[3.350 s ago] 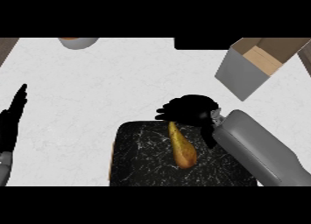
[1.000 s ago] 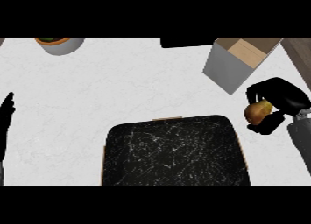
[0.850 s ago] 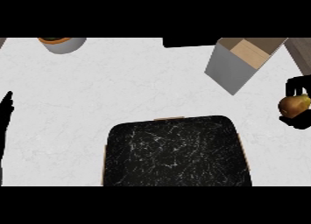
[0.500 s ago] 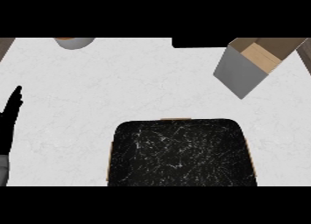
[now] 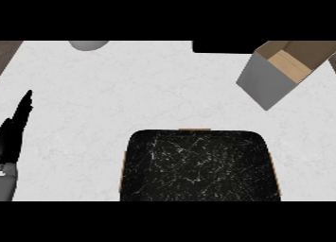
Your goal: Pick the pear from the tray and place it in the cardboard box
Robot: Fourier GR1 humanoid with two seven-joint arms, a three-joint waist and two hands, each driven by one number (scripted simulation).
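Left hand [image 5: 8,142] rests at the view's left edge, fingers [image 5: 22,108] straight and together, holding nothing and touching no object; the right hand is out of view. One black marbled tray [image 5: 198,165] sits on the white desk [image 5: 128,90], one open box [image 5: 280,71] stands well apart at upper right, and one grey bowl [image 5: 88,45] shows partly at the top edge. No pear shows in this view.

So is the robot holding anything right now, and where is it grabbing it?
Nothing held shows. The black left hand rests open at the left edge, fingers up. The right hand is out of view, so whether it holds something cannot be told. No pear shows on the black marbled tray.
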